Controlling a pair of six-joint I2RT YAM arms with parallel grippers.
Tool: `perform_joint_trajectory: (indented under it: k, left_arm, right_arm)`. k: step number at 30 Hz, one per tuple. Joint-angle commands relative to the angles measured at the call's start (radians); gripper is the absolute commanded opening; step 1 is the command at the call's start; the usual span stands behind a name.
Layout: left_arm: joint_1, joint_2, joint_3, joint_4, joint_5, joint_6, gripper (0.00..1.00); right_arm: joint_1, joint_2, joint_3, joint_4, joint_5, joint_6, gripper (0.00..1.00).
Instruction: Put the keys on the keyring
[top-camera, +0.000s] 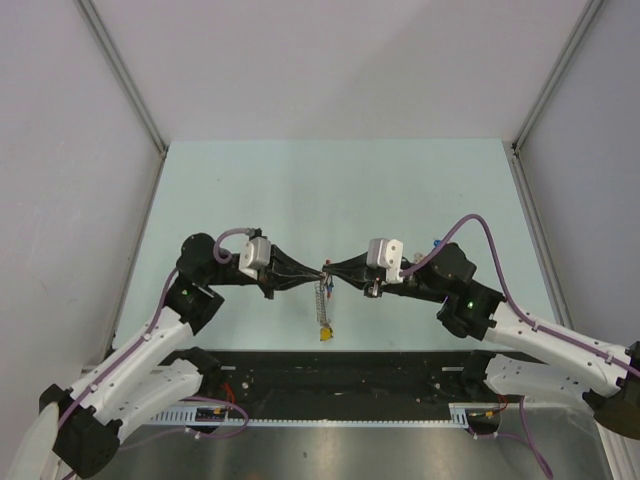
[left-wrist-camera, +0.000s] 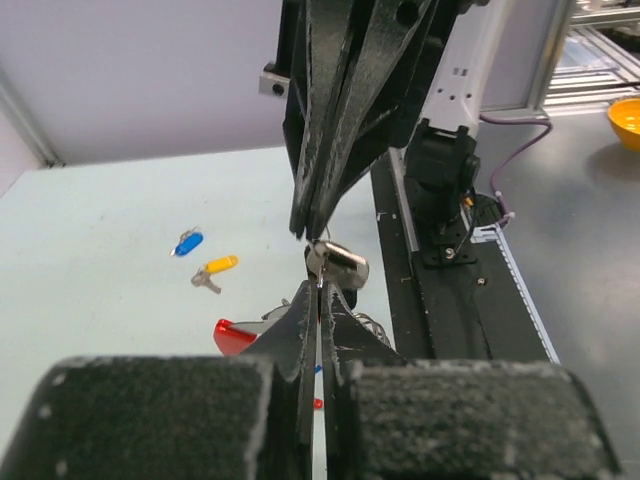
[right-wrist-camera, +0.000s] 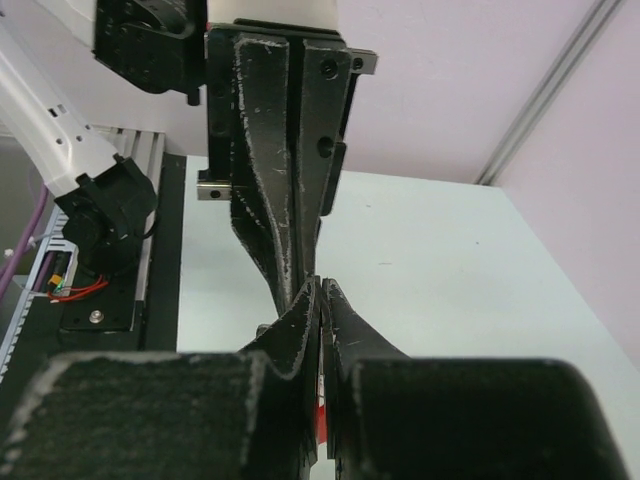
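My left gripper (top-camera: 318, 272) and right gripper (top-camera: 333, 271) meet tip to tip above the table's middle, both shut. In the left wrist view my left gripper (left-wrist-camera: 320, 284) pinches thin silver metal of the keyring, whose red curved section (left-wrist-camera: 234, 336) hangs just below to the left. My right gripper (left-wrist-camera: 313, 232) reaches in level from the right to a small silver key (left-wrist-camera: 337, 263), with a dark tag half hidden under it. In the right wrist view my right gripper (right-wrist-camera: 321, 285) is closed, with red showing behind the fingers. A coiled piece (top-camera: 320, 299) with a yellow tag (top-camera: 324, 333) dangles below.
A yellow-tagged key (left-wrist-camera: 215, 268) and a small blue-tagged one (left-wrist-camera: 187, 242) lie on the pale green table (top-camera: 250, 190), beyond the grippers in the left wrist view. A blue speck (top-camera: 437, 243) shows by the right arm. A black rail (top-camera: 330, 370) runs along the near edge.
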Motion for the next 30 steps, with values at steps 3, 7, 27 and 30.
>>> perform_joint_trajectory:
  k: [3, 7, 27, 30]
  left_arm:
    - [-0.008, -0.05, 0.075, -0.232, -0.269, 0.124, 0.0]
    - [-0.008, -0.102, 0.079, -0.349, -0.487, 0.133, 0.0]
    - [-0.005, -0.463, -0.05, -0.508, -0.994, 0.072, 0.0]
    - [-0.005, -0.464, -0.047, -0.509, -0.994, 0.084, 0.0]
  right_arm:
    - [-0.062, -0.037, -0.001, 0.017, 0.021, 0.065, 0.0]
    - [-0.127, -0.033, 0.001, -0.042, 0.089, 0.131, 0.0]
    - [-0.142, 0.565, -0.203, 0.333, 0.607, 0.689, 0.0]
    - [-0.118, 0.596, -0.298, 0.43, 0.673, 0.759, 0.0]
